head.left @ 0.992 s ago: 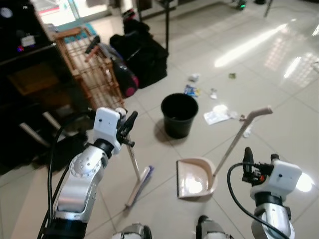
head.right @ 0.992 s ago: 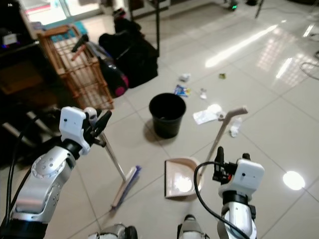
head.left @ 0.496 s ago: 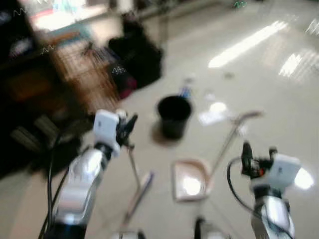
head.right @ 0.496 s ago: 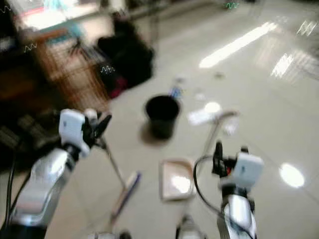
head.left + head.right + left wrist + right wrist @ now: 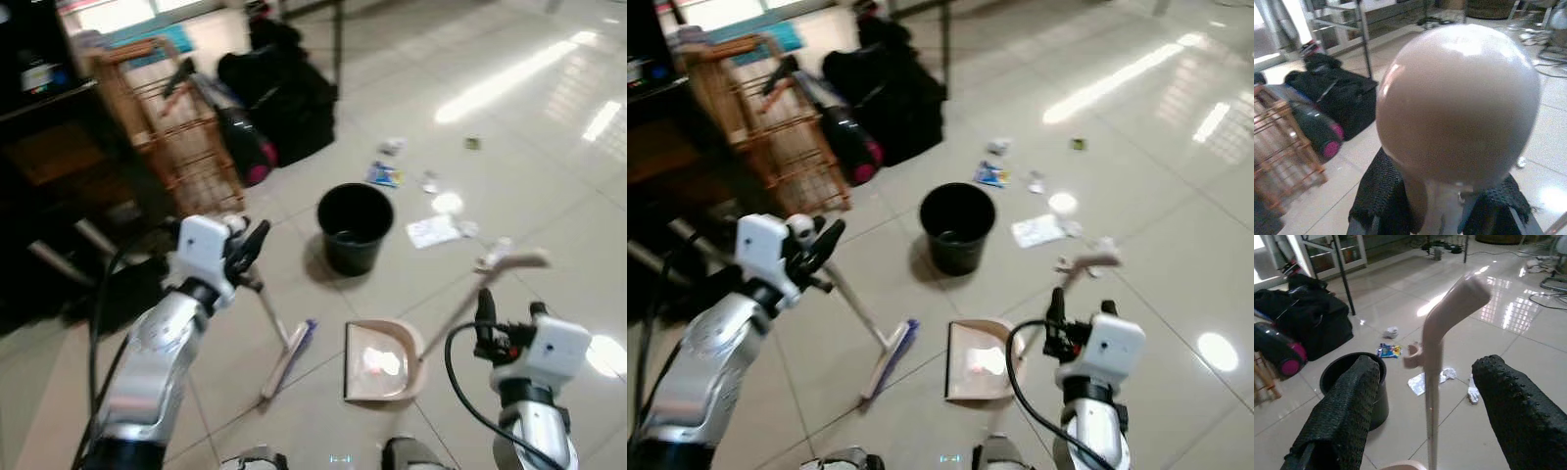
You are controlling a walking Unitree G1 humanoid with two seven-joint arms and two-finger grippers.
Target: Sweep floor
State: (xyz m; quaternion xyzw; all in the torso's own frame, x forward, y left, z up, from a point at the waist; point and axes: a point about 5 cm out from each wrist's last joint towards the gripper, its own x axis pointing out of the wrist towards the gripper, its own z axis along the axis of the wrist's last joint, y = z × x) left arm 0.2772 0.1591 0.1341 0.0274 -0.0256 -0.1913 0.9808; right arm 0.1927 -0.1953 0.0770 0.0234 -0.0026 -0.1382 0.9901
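Tiled floor (image 5: 549,186), broom (image 5: 279,333) in left tool (image 5: 247,257)

So the broom (image 5: 279,333) has a pale stick with a round knob on top, and that knob sits clamped in the left gripper (image 5: 245,257) jaws. The stick slants down to a flat head with bluish bristles on the tile floor (image 5: 549,157). The beige dustpan (image 5: 380,361) lies flat just beside the head, its long handle (image 5: 1436,362) rising upright ahead of the spread right gripper (image 5: 507,315) jaws, touching neither.
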